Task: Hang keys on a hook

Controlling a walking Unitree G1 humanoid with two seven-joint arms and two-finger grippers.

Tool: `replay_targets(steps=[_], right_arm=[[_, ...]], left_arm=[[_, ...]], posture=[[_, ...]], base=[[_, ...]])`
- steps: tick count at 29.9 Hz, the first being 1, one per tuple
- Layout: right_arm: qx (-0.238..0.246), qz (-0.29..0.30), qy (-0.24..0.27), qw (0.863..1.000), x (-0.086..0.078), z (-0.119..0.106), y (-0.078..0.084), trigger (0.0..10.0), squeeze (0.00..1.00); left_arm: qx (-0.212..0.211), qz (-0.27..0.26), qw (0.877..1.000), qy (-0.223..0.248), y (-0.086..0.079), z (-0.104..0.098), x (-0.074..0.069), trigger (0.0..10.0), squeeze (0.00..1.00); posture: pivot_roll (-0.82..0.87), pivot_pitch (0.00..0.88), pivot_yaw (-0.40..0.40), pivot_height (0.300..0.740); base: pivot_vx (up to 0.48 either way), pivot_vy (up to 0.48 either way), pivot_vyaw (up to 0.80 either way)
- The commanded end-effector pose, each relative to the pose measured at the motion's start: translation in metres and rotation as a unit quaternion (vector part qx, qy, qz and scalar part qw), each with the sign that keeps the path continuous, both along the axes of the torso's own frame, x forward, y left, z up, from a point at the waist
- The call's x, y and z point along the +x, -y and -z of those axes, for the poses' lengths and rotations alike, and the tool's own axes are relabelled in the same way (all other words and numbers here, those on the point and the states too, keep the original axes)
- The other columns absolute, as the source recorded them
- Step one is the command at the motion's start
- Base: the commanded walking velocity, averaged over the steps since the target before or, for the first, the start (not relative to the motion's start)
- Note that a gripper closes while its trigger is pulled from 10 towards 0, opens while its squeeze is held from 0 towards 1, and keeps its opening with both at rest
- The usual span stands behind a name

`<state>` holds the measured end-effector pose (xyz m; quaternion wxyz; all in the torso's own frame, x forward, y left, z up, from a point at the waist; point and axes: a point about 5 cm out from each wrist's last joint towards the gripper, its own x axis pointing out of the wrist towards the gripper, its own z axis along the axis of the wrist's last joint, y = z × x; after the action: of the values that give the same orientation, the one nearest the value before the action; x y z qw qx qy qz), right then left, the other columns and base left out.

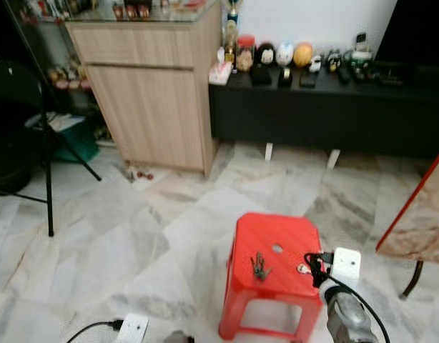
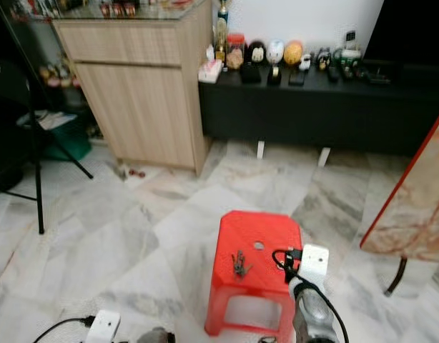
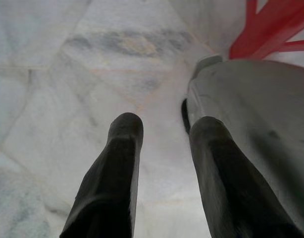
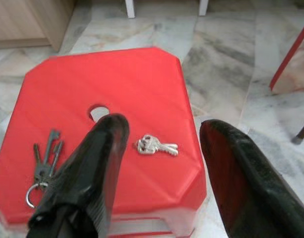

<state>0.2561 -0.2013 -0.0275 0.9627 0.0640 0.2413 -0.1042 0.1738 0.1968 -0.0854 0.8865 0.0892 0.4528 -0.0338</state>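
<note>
Right wrist view: the right gripper (image 4: pixel 162 144) hangs above the red stool (image 4: pixel 68 89), fingers spread wide apart and holding nothing.
Small silver keys (image 4: pixel 157 146): lying flat on the stool top between the two fingers; long axis runs across the stool, blades pointing toward the stool's right edge, ring end toward the round hole (image 4: pixel 98 112).
Dark key bunch (image 4: pixel 43 166): flat on the stool's left part, blades pointing away from the robot toward the hole, ring at the near edge.
Left gripper (image 3: pixel 164 129): fingers parted, empty, low over the marble floor (image 3: pixel 68 74) beside the stool leg.
Far side: wooden cabinet (image 1: pixel 155 100), then a low black bench (image 1: pixel 327 107) carrying small ornaments.
Writing: none readable.
</note>
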Motion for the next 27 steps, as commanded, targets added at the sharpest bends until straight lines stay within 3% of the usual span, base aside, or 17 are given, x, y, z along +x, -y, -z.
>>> replay_targets(steps=[1,9,14,27], right_arm=[[0.002,0.002,-0.002,1.000,-0.001,0.001,0.000,10.0,0.00],[0.010,-0.007,0.001,1.000,0.000,0.000,-0.003,10.0,0.00],[0.008,-0.008,-0.001,1.000,0.000,0.001,-0.003,10.0,0.00],[-0.007,-0.017,0.007,1.000,0.003,-0.003,-0.002,10.0,0.00]], left_arm=[[-0.029,0.026,0.999,-0.024,0.036,0.008,-0.009,10.0,0.00],[-0.033,0.034,0.998,-0.034,0.060,0.011,-0.012,10.0,0.00],[-0.025,0.030,0.999,-0.035,0.047,0.012,-0.015,10.0,0.00],[-0.022,0.029,0.999,-0.035,0.043,0.012,-0.017,10.0,0.00]], posture=[[0.03,0.000,-0.004,0.645],[0.03,0.000,0.000,0.645],[0.03,0.000,0.003,0.645],[0.03,0.000,0.007,0.645]], base=[[0.000,0.000,0.00],[0.000,0.000,0.00],[0.000,0.000,0.00],[0.000,0.000,0.00]])
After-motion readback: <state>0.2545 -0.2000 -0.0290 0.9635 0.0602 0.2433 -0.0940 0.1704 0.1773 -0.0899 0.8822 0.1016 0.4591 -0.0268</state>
